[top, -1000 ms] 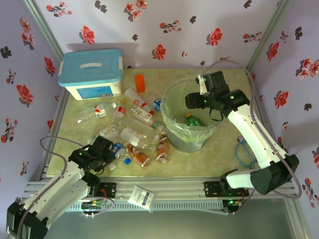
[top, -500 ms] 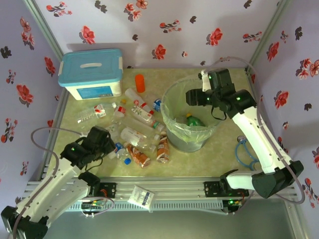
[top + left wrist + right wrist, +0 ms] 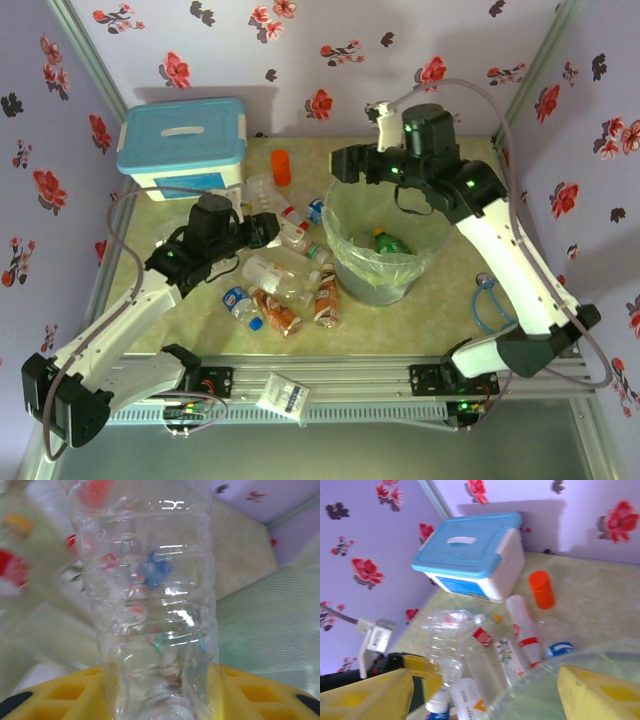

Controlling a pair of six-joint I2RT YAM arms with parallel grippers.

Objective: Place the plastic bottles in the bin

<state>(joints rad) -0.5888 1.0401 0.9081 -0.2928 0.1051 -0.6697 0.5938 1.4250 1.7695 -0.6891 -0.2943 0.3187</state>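
My left gripper (image 3: 258,229) is shut on a clear plastic bottle (image 3: 150,605), its yellow fingers (image 3: 55,697) pressing the bottle's lower part from both sides. It holds the bottle (image 3: 444,640) raised over the left of the table, left of the bin (image 3: 372,290). The grey bin has a pale green liner, and a green bottle (image 3: 386,241) lies inside. Several more plastic bottles (image 3: 278,277) lie in a pile left of the bin. My right gripper (image 3: 345,165) hangs open and empty over the bin's far-left rim (image 3: 600,655), facing the pile.
A white box with a blue lid (image 3: 183,145) stands at the back left, a short orange cylinder (image 3: 281,167) beside it. A blue cable loop (image 3: 485,300) lies right of the bin. A white packet (image 3: 283,393) sits on the front rail.
My left arm has lifted the clear bottle off the table near the front left and carried it back and right, toward the bin. My right gripper swung left, from over the bin to its far-left rim.
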